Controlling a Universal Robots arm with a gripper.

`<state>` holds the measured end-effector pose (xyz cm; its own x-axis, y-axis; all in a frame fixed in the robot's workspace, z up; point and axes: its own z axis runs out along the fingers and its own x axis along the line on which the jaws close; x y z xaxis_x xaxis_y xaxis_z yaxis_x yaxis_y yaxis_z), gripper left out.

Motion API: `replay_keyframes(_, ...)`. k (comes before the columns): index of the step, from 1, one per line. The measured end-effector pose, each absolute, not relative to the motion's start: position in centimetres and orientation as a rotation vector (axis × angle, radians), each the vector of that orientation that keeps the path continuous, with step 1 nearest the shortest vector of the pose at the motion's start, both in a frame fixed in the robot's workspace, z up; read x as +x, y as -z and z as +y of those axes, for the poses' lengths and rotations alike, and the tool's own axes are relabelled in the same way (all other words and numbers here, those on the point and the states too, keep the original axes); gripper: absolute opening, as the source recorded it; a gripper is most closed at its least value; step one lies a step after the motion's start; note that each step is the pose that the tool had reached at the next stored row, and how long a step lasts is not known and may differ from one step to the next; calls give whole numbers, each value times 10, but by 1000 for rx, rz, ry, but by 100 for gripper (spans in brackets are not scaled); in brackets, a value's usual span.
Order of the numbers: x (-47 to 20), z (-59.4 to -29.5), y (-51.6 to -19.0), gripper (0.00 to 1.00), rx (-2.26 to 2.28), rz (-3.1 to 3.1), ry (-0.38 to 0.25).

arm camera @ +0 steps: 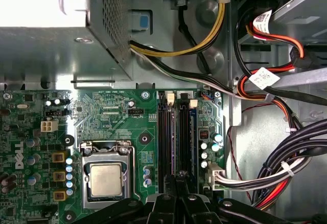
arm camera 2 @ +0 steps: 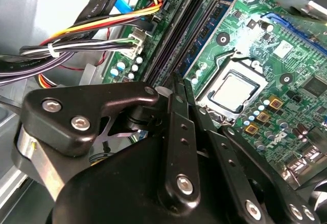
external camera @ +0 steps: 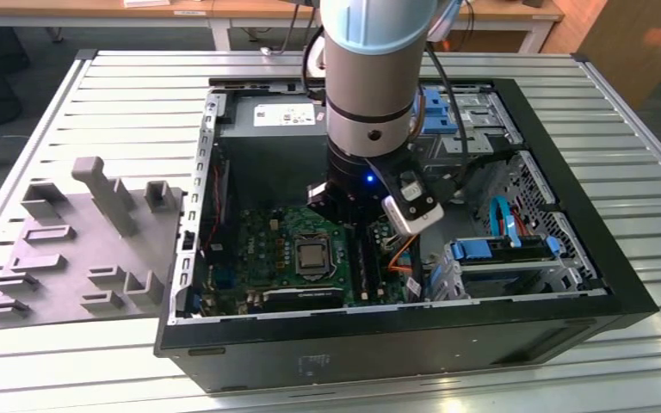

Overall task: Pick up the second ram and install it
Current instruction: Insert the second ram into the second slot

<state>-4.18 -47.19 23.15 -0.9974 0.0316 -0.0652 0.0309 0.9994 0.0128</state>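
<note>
The second ram (arm camera: pixel 182 137) is a dark stick standing upright in a motherboard slot, beside another dark stick (arm camera: pixel 163 137) in the neighbouring slot. My gripper (arm camera: pixel 179 175) is at about the middle of that slot, with its black fingers drawn close on either side of the stick's top edge. In the second wrist view the gripper (arm camera 2: pixel 182 82) meets the ram (arm camera 2: pixel 186 24) where the slots run past the processor (arm camera 2: pixel 236 92). In the exterior view the arm (external camera: pixel 365 95) reaches straight down into the open computer case (external camera: pixel 411 323).
Bundled cables (arm camera: pixel 286 173) lie close to the slots, and the metal power supply box (arm camera: pixel 51 45) sits beyond the board. Drive bays with blue clips (external camera: pixel 503 249) fill the case on the exterior view's right. A grey foam tray (external camera: pixel 78 249) lies outside the case on the exterior view's left.
</note>
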Motion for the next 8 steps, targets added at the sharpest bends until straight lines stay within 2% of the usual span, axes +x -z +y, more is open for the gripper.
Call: replay_keyframes(8, -42, -472, -230, 12, 48, 3076, -18)
